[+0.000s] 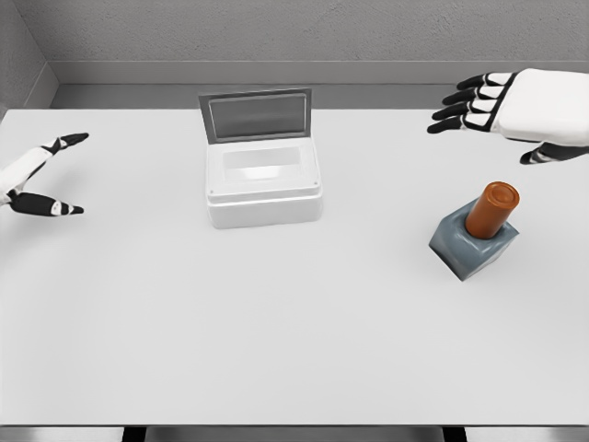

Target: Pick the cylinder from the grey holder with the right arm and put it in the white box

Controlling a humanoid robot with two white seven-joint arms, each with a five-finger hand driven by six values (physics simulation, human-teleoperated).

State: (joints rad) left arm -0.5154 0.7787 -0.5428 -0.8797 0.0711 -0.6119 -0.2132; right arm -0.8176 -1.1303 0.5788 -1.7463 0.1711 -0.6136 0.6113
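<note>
Cylinder seated in grey holder, right hand open above and behind it.

The orange cylinder [491, 210] stands in the grey holder [471, 247], long axis near upright, top tilted slightly right. The white box [263, 184], lid raised, sits well left of the holder on the counter [276, 341]. The right hand [515, 110] hovers beyond the holder, fingers [460, 110] spread, holding nothing. The left hand [37, 175], far left of the box, is open.

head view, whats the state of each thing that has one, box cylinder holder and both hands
white box: lid up, nothing visible inside
cylinder: seated in its holder, tilted, not grasped
grey holder: on the table, holding the cylinder
right hand: open, fingers spread, beyond the cylinder, holding nothing
left hand: open, at the left edge, holding nothing
</note>
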